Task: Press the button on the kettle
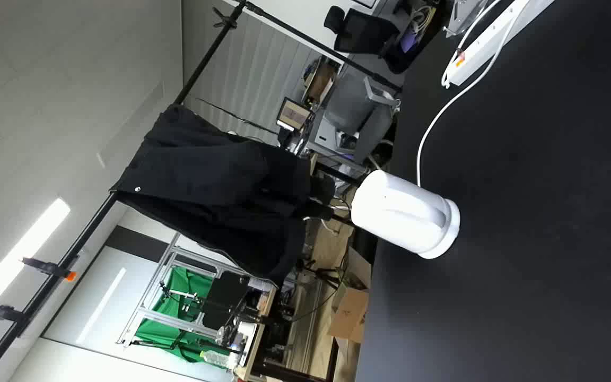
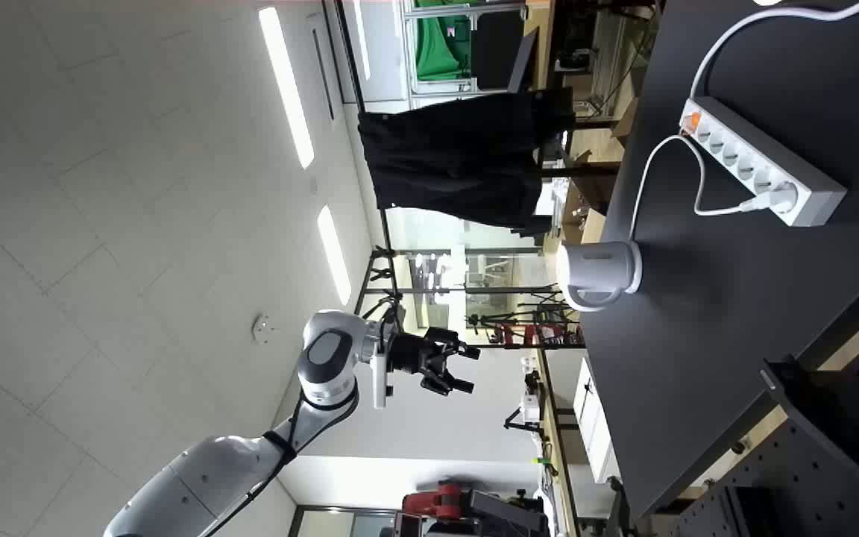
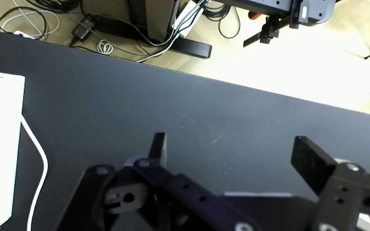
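A white kettle [image 1: 403, 212] stands upright on the dark table [image 1: 523, 249]; the exterior pictures are turned on their side. It also shows in an exterior view [image 2: 599, 270], with its handle on the side nearer the arm. Its button cannot be made out. My gripper [image 2: 467, 369] hangs well above the table, apart from the kettle and to one side of it, fingers pointing down. In the wrist view my gripper [image 3: 231, 138] has its two fingers wide apart with only table surface between them. The kettle cannot be clearly made out in the wrist view.
A white power strip [image 2: 754, 160] lies on the table with the kettle's cable [image 2: 647, 168] plugged in. The strip also shows in the wrist view [image 3: 0, 150]. A black perforated structure [image 2: 847, 447] stands beside the table edge. A black cloth [image 2: 467, 160] hangs behind the table.
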Controlling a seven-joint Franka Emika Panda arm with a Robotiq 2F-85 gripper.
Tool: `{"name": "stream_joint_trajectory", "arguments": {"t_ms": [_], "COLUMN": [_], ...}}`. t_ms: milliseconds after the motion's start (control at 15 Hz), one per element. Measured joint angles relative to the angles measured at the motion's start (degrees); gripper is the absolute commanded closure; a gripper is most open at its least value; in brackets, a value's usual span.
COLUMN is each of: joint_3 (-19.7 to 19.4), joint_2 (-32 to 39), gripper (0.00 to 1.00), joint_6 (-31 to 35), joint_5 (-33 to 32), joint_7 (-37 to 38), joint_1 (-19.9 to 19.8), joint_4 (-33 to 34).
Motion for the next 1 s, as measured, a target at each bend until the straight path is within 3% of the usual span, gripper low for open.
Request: {"name": "stream_joint_trajectory", "arguments": {"t_ms": [1000], "joint_3": [0.0], "joint_2": [1.4], "gripper": [0.00], "joint_6": [0.0], "joint_5": [0.0], "joint_7": [-0.7], "joint_1": [0.0], "joint_4": [-0.1]}}
